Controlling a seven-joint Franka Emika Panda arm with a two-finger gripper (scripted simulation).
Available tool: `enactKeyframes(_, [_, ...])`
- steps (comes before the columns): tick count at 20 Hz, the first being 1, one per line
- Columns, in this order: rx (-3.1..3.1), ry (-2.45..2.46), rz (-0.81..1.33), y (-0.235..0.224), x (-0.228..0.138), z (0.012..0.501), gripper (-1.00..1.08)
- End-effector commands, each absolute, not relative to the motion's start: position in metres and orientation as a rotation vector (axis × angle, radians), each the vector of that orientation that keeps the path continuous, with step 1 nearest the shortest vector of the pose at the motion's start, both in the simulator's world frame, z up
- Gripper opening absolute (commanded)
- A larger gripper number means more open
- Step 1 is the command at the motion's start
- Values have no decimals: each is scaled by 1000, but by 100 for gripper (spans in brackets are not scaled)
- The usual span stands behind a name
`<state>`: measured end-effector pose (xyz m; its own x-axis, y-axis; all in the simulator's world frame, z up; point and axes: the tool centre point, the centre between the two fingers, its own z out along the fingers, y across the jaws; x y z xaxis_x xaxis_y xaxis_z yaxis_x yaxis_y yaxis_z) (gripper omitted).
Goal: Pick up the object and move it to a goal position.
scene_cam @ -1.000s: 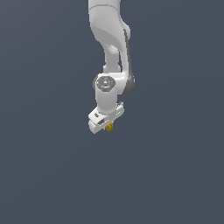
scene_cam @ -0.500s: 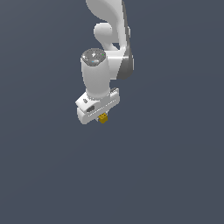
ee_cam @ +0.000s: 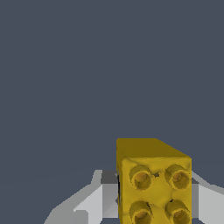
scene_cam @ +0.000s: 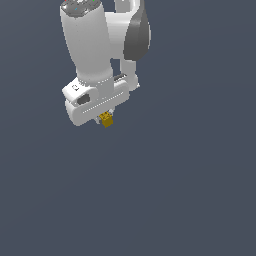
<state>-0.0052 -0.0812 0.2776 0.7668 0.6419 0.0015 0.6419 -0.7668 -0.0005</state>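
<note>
The small yellow studded block, judged light, rigid and somewhat slick, is seen clamped by its flat side faces between the fingers of the gripper, under the white hand, held aloft.

The object sat just beneath the gripper, pinched between its fingers, with the arm rising directly above both of them.
</note>
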Motion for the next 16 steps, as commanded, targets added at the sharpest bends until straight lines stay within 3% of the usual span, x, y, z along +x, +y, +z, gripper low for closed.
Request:
enactKeyframes(1, [-2951, -1073, -1, -88, -2, 303, -100])
enactKeyframes(16, [-2953, -1071, 0, -111, 11, 376, -100])
